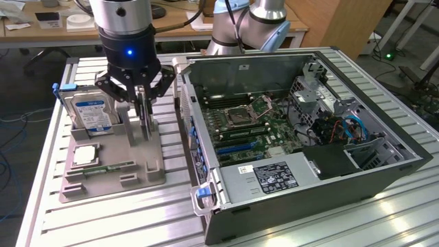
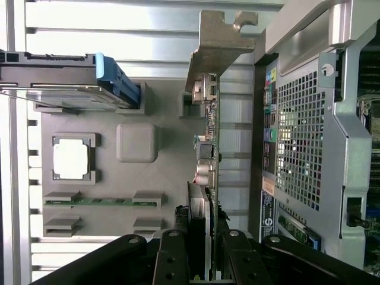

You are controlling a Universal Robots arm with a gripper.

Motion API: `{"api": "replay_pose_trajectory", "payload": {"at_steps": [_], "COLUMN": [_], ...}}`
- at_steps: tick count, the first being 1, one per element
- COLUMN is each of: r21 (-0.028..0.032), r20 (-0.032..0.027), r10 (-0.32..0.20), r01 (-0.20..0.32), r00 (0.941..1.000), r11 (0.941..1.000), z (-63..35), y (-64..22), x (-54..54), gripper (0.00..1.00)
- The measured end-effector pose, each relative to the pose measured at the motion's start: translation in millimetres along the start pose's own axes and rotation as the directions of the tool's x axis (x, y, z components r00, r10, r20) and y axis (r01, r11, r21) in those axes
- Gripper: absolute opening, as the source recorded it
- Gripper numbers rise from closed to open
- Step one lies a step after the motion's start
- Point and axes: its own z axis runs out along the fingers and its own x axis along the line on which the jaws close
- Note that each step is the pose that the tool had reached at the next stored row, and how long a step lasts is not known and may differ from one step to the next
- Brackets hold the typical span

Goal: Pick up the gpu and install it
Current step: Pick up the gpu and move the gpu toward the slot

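Gripper point(image 1: 141, 114) hangs over the grey tray point(image 1: 141, 172) with its jaws drawn narrow and clamped on the gpu point(image 2: 212, 136). The card stands on edge between the pads, seen edge-on from the wrist, with its silvery bracket point(image 2: 217, 41) at the far end from the fingers. In the exterior view its lower edge reaches down to the tray's upright holder. Whether it sits in that slot or has just cleared it, I cannot tell.

Just beside the card, on the exterior view's left, the hard drive point(image 1: 92, 114) stands in its own holder. Nearer the camera lie a square processor chip point(image 1: 84, 154), flat in its recess, and the green memory stick point(image 1: 110, 167), on edge in its slotted holders. On the other side, close by, is the open computer case point(image 1: 384, 170) lying on the slatted table point(image 1: 103, 221), its perforated rear wall facing the card.

The grip looks like the weak point. It sits towards one end of a long thin card, so the bracket end could swing or sag if the card pivots between the pads. If the card is seated in the holder, a lift that is not straight could bind it and drag the tray — or twist the card in the jaws. The bracket stands near the case wall, so a sideways move made too low could catch it there.
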Motion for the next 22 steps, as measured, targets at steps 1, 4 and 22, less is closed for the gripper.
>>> {"api": "replay_pose_trajectory", "payload": {"at_steps": [1,4,22], "r21": [0.0000,0.0000,0.0000], "r20": [0.0000,0.0000,0.0000], "r10": [0.000,0.000,0.000], "r01": [0.000,0.000,0.000], "r00": [1.0000,1.0000,1.0000], "r11": [1.0000,1.0000,1.0000], "z": [-1.1,-4.0,-21.3], "y": [0.0,0.1,0.5], "x": [0.0,-0.1,-0.5], "gripper": [0.27,0.27,0.27]}}
